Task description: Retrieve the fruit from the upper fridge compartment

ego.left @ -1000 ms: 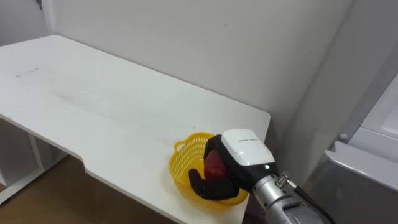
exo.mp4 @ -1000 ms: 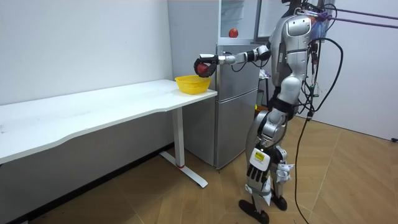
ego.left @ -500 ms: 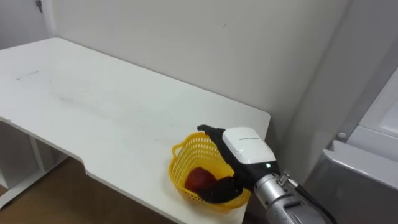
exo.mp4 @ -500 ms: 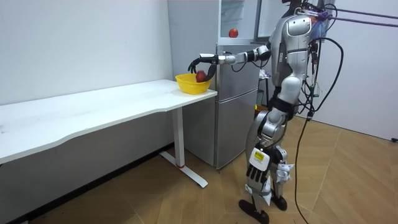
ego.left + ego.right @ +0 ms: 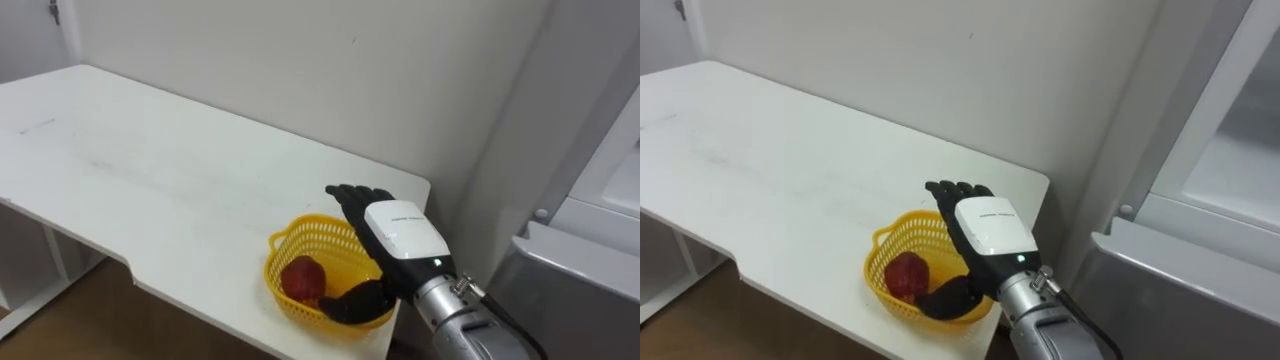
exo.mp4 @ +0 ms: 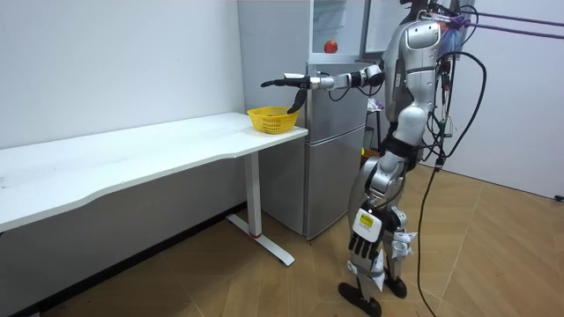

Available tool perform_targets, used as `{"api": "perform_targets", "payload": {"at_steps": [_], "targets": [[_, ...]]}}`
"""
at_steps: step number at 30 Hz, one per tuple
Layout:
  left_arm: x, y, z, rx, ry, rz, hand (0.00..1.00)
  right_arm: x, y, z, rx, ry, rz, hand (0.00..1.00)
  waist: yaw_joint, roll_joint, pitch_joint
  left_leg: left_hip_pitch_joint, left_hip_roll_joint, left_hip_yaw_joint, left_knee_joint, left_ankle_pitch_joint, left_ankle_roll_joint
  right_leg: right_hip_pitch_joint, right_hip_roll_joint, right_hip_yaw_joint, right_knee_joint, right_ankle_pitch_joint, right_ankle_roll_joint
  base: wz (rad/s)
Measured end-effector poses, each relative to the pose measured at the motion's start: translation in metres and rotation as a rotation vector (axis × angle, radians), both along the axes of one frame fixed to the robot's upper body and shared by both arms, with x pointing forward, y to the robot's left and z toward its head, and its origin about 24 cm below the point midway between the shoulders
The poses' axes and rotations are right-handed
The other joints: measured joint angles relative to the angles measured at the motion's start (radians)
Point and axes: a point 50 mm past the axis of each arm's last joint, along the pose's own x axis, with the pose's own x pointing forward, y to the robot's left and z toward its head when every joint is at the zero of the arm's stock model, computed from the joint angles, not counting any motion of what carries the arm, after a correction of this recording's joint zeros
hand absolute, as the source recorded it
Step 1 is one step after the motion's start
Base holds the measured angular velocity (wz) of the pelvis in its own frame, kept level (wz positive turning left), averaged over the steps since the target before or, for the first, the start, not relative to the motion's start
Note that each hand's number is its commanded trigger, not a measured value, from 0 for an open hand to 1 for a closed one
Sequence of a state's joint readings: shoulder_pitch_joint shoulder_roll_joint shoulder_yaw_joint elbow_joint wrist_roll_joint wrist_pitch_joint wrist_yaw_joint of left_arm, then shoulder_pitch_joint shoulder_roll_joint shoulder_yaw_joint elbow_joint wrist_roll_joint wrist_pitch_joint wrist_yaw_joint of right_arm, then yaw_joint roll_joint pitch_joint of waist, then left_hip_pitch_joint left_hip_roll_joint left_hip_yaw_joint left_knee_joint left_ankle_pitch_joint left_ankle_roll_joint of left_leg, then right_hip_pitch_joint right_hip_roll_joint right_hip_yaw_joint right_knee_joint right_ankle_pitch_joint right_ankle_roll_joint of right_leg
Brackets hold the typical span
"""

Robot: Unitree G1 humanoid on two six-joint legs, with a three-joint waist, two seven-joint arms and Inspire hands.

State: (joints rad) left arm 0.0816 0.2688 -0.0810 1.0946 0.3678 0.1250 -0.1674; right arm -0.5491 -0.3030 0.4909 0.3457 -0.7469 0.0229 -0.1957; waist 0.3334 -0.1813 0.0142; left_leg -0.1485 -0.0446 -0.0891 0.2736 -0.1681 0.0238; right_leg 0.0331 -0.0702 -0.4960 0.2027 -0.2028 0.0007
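A red apple [image 5: 301,279] lies in the yellow basket [image 5: 285,247] at the white table's near right corner, also seen as apple [image 5: 906,274] in basket [image 5: 886,252]. My right hand [image 5: 395,235] hovers just above the basket's right side, open, fingers stretched forward and thumb hanging down by the rim, holding nothing. In the room view the right hand [image 6: 286,81] reaches out over the basket [image 6: 272,119] while I stand in front of the fridge [image 6: 335,132]. A second red fruit [image 6: 330,47] sits in the open upper fridge compartment.
The long white table [image 5: 150,170] runs off to the left along the wall. The grey fridge [image 5: 590,270] stands close at the right, right beside the table's end.
The right hand went from shut on the apple above the basket to open; the apple dropped into the basket. The hand has since risen slightly with fingers straightened.
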Motion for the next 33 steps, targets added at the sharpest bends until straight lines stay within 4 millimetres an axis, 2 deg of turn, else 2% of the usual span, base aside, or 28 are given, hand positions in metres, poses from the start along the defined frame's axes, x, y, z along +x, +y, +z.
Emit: {"api": "perform_targets", "payload": {"at_steps": [6, 11, 15, 18, 22, 26, 27, 29, 30, 31, 33], "targets": [[-0.001, -0.001, -0.001, 0.011, 0.001, -0.009, 0.00, 0.000, -0.001, 0.001, 0.041, 0.010, -0.002, 0.00, -0.002, 0.000, 0.0002, -0.001, -0.002, -0.002, 0.000, 0.001, 0.001, 0.001, -0.001, 0.000, 0.000, 0.000, 0.000, 0.00], [-0.002, -0.002, -0.002, 0.020, 0.004, -0.012, 0.00, 0.001, -0.003, 0.004, 0.144, 0.016, -0.007, 0.00, -0.008, 0.003, 0.0023, -0.001, -0.002, -0.002, 0.003, 0.001, 0.002, 0.004, -0.001, 0.002, 0.000, 0.000, 0.000, 0.01], [-0.007, -0.008, -0.005, 0.017, 0.009, -0.004, 0.00, 0.000, -0.004, 0.021, 0.229, -0.043, -0.006, 0.00, -0.028, 0.023, 0.0120, -0.001, -0.001, 0.001, 0.013, 0.000, 0.003, 0.010, -0.002, 0.017, 0.001, 0.000, 0.000, -0.01], [-0.009, -0.012, -0.006, 0.011, 0.014, -0.001, 0.00, -0.003, -0.001, 0.041, 0.284, -0.120, 0.014, 0.00, -0.029, 0.032, 0.0107, -0.001, 0.000, 0.007, 0.013, 0.001, 0.005, 0.001, -0.004, 0.032, 0.002, 0.000, 0.000, -0.12], [-0.012, -0.016, -0.008, 0.018, 0.008, 0.008, 0.00, -0.015, 0.005, 0.060, 0.394, -0.195, 0.068, 0.00, -0.041, 0.049, 0.0014, 0.007, 0.004, 0.029, 0.011, 0.001, 0.007, 0.001, -0.003, 0.058, 0.003, 0.000, 0.000, -0.09], [-0.016, -0.019, -0.009, 0.009, 0.014, 0.020, 0.00, -0.023, 0.011, 0.073, 0.443, -0.240, 0.108, 0.00, -0.053, 0.064, 0.0008, 0.020, 0.014, 0.058, 0.007, -0.001, 0.009, 0.001, 0.001, 0.085, 0.003, 0.002, -0.001, -0.22], [-0.016, -0.021, -0.009, 0.003, 0.012, 0.023, 0.00, -0.029, 0.010, 0.079, 0.473, -0.269, 0.118, 0.00, -0.059, 0.074, 0.0022, 0.020, 0.016, 0.059, 0.010, -0.001, 0.009, 0.000, 0.000, 0.087, 0.003, 0.005, -0.001, -0.08], [-0.017, -0.025, -0.010, -0.009, 0.010, 0.028, 0.00, -0.039, 0.005, 0.086, 0.526, -0.309, 0.130, 0.00, -0.067, 0.090, -0.0035, 0.021, 0.017, 0.064, 0.012, -0.004, 0.011, 0.001, 0.000, 0.091, 0.003, 0.006, -0.001, -0.08], [-0.021, -0.027, -0.011, -0.016, 0.014, 0.031, 0.00, -0.043, 0.004, 0.090, 0.563, -0.323, 0.145, 0.00, -0.083, 0.100, -0.0124, 0.025, 0.017, 0.070, 0.010, -0.004, 0.011, 0.001, 0.000, 0.100, 0.004, 0.007, 0.000, -0.15], [-0.023, -0.029, -0.012, -0.023, 0.013, 0.027, 0.00, -0.046, 0.004, 0.095, 0.588, -0.341, 0.160, 0.00, -0.098, 0.111, -0.0174, 0.032, 0.017, 0.076, 0.006, -0.003, 0.012, 0.003, 0.000, 0.108, 0.005, 0.008, 0.001, -0.17], [-0.030, -0.029, -0.013, -0.026, 0.029, 0.029, 0.00, -0.051, 0.002, 0.102, 0.626, -0.369, 0.178, 0.00, -0.116, 0.128, -0.0189, 0.045, 0.017, 0.090, -0.007, -0.001, 0.015, 0.007, -0.002, 0.118, 0.010, 0.008, 0.001, -0.24]]}}
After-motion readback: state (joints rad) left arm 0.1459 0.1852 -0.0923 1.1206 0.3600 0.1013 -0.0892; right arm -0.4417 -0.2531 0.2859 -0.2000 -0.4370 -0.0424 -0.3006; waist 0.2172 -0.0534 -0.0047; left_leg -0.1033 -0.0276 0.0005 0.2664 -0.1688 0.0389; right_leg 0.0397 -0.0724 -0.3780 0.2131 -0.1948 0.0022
